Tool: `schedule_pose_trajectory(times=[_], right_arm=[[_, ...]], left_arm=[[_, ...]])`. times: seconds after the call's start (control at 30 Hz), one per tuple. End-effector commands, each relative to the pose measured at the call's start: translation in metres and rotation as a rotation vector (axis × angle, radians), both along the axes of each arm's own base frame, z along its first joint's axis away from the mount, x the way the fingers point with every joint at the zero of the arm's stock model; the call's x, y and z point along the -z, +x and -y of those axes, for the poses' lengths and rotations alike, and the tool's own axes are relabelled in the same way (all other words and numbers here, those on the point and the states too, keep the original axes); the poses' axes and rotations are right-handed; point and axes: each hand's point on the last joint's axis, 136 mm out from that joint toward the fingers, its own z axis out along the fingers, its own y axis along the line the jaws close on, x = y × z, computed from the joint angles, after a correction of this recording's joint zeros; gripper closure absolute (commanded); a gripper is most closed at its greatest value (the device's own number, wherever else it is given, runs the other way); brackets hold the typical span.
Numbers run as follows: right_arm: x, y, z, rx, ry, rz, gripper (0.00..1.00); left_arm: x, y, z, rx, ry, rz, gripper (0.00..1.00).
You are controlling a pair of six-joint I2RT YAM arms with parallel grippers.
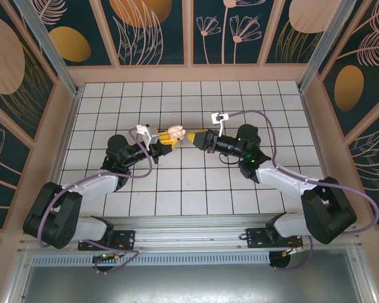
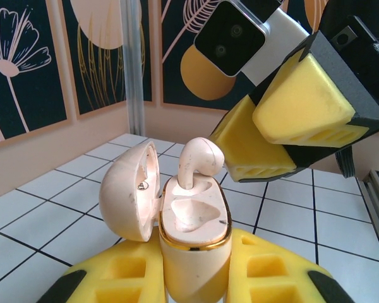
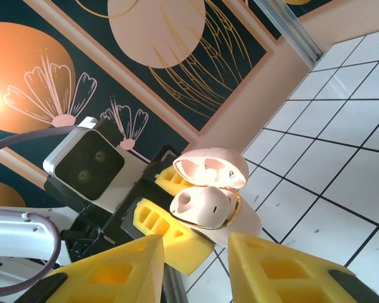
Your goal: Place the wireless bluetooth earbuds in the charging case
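top: charging case (image 1: 175, 132) a tiny blur above the tiled table (image 1: 240, 189), left gripper (image 1: 167, 140) clenched on it. left wrist: one earbud (image 2: 199, 161) half seated in the open case, its bottom cut off. right wrist: right gripper (image 3: 194, 246) released, empty; floral walls (image 3: 158, 25).

1 earbud (image 2: 201, 158) partly in charging case (image 2: 192, 218) within left gripper (image 2: 192, 284), right gripper (image 2: 259, 136) just beside

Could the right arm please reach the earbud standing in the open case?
Probably yes: the pinkish-white earbud sticks up from the open salmon-pink clamshell case, and the right pincer hovers beside it, nothing between.
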Motion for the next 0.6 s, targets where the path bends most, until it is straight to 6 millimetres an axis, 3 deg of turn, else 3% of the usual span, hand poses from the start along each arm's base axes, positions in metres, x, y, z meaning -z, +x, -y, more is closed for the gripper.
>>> schedule_pose_trajectory(times=[0.0,0.17,0.57], right_arm=[[-0.020,0.002,0.000,-0.006,0.042,0.051,0.68],[-0.017,0.001,0.001,0.001,0.028,0.040,0.75],[-0.017,-0.002,-0.012,-0.038,0.014,0.046,0.77]], left_arm=[[-0.022,-0.003,0.002,0.011,-0.020,0.076,0.90],[-0.024,-0.003,0.002,0.013,-0.023,0.080,0.90],[-0.022,-0.003,0.002,0.015,-0.020,0.075,0.90]])
